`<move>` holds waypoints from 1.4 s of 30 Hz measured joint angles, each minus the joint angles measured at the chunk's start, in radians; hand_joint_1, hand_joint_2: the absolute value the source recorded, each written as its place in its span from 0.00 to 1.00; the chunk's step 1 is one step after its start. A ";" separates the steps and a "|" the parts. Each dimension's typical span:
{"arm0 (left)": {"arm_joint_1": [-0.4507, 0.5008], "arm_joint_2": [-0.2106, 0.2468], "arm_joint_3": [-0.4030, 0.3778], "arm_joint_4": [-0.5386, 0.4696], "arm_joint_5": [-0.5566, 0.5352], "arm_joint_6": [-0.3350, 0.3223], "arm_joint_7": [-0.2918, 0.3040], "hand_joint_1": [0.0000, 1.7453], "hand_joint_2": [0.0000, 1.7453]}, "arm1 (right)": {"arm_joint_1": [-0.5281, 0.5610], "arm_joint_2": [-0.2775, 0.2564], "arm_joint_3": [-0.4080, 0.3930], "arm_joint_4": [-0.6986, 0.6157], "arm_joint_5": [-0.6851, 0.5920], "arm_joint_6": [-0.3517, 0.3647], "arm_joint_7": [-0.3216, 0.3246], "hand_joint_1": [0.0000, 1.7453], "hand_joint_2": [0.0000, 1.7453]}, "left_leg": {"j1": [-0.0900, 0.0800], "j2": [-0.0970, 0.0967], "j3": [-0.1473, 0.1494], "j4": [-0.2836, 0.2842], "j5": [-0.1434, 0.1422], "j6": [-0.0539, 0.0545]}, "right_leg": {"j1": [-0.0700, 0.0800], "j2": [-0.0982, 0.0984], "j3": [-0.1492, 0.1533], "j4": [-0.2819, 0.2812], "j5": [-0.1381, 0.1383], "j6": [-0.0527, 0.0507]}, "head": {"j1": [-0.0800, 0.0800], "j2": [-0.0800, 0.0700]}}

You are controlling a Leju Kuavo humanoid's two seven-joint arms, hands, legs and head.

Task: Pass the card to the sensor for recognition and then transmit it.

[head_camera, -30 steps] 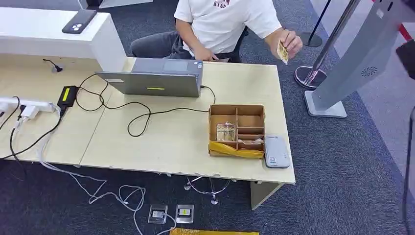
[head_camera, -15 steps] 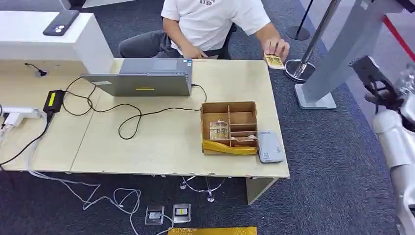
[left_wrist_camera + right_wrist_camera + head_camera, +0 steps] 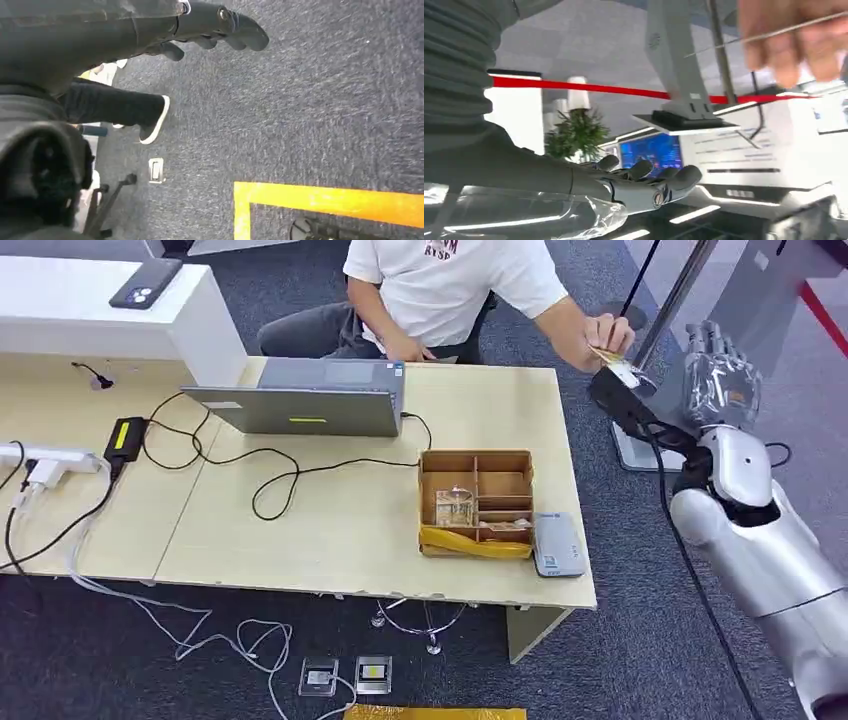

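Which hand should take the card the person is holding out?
Right. The right hand is raised, open, beside the card in the person's hand; the left hand hangs over the carpet.

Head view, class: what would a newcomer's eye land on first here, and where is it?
The person's hand holding out a card past the desk's far right corner, right beside the raised right robot hand. Next, the cardboard box near the desk's front right edge, with a grey sensor beside it.
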 joint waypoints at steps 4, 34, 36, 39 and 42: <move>0.000 0.000 0.000 0.000 0.000 0.000 0.001 0.00 0.00 | -0.003 -0.002 0.056 -0.030 -0.006 -0.011 -0.002 0.00 1.00 | 0.000 -0.001 0.000 0.000 0.000 0.000 | 0.000 -0.001 0.000 0.000 0.000 0.000 | 0.000 0.000; 0.000 0.000 0.000 0.000 0.001 -0.006 0.012 0.00 0.00 | -0.061 0.032 0.267 -0.046 -0.018 -0.047 -0.028 1.00 1.00 | 0.001 -0.004 -0.002 0.000 0.001 -0.001 | 0.001 -0.005 0.000 0.000 -0.001 -0.001 | 0.000 0.000; 0.000 0.000 0.000 0.000 0.001 -0.005 0.012 0.00 0.00 | -0.066 0.034 0.272 -0.045 -0.021 -0.044 -0.029 1.00 1.00 | 0.001 -0.004 -0.002 0.000 0.001 -0.001 | 0.001 -0.005 0.000 0.000 -0.001 -0.001 | 0.000 0.000; 0.000 0.000 0.000 0.000 0.000 -0.005 0.012 0.00 0.00 | -0.069 0.037 0.281 -0.043 -0.024 -0.041 -0.033 1.00 1.00 | 0.001 -0.004 -0.002 0.000 0.001 -0.001 | 0.001 -0.005 0.000 0.000 -0.001 -0.001 | 0.000 0.000; 0.000 0.000 0.001 0.000 0.000 -0.005 0.012 0.00 0.00 | -0.072 0.038 0.290 -0.038 -0.026 -0.041 -0.033 1.00 1.00 | 0.001 -0.004 -0.002 0.000 0.001 -0.001 | 0.001 -0.005 0.000 0.000 -0.001 -0.001 | 0.000 0.000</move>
